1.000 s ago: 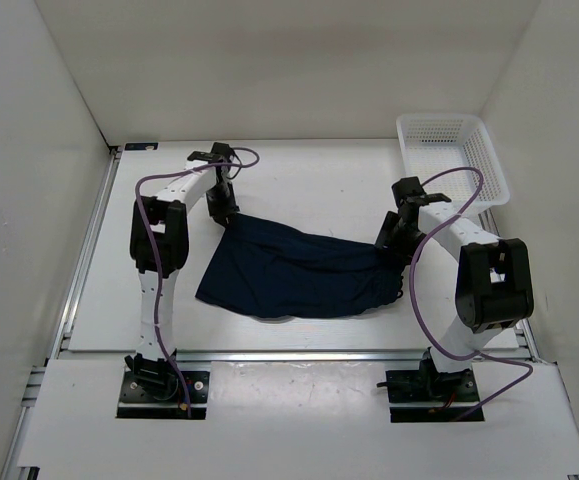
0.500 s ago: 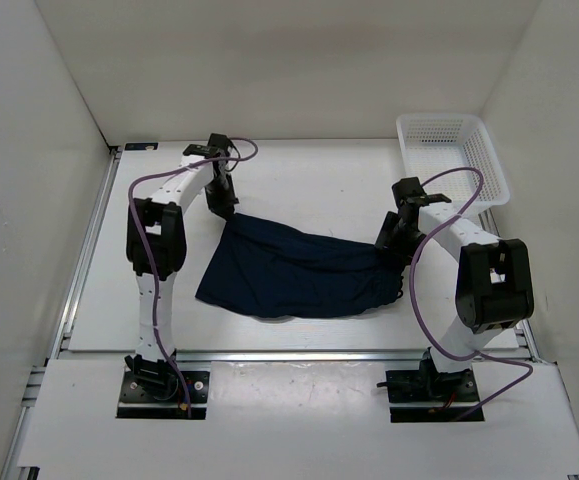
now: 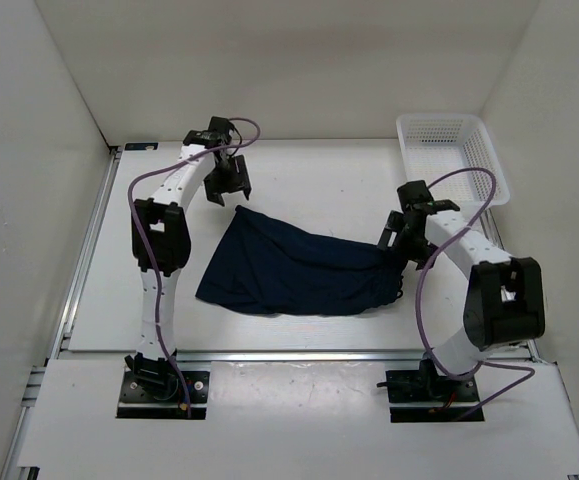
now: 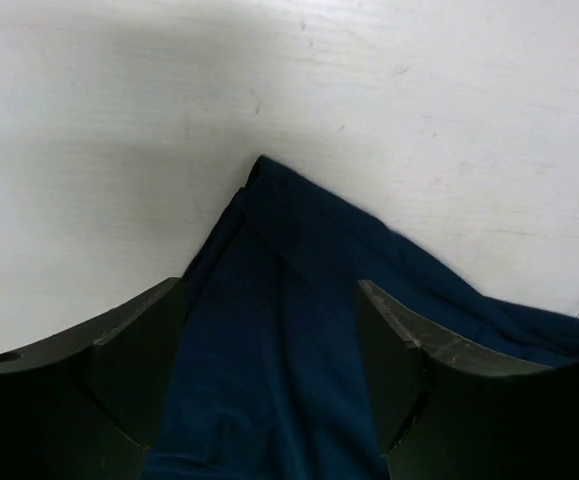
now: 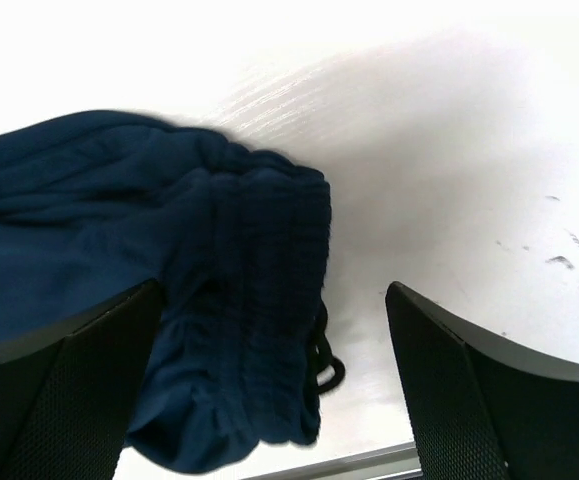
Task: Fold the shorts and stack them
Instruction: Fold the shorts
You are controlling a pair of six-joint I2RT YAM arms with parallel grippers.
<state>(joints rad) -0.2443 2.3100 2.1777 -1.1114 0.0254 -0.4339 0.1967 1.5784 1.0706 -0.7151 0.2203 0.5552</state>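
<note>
The dark navy shorts [image 3: 299,268] lie spread on the white table between the two arms. One pointed corner [image 4: 269,230] aims toward the far left. The gathered waistband [image 5: 259,290] and a black drawstring loop [image 5: 327,372] are at the right end. My left gripper [image 3: 227,190] hovers open just beyond that far-left corner. In the left wrist view the fabric lies below and between the fingers [image 4: 119,370], untouched. My right gripper [image 3: 395,240] stands open over the waistband, and its fingers [image 5: 489,390] hold nothing.
A white mesh basket [image 3: 454,155] stands at the far right corner of the table. White walls close in the left, back and right sides. A metal rail [image 3: 289,354] runs along the table's near edge, just beyond the arm bases.
The left gripper opened, let go of the shorts' far-left corner and moved up and away from it. The right gripper opened wider. The shorts settled flat on the table.
</note>
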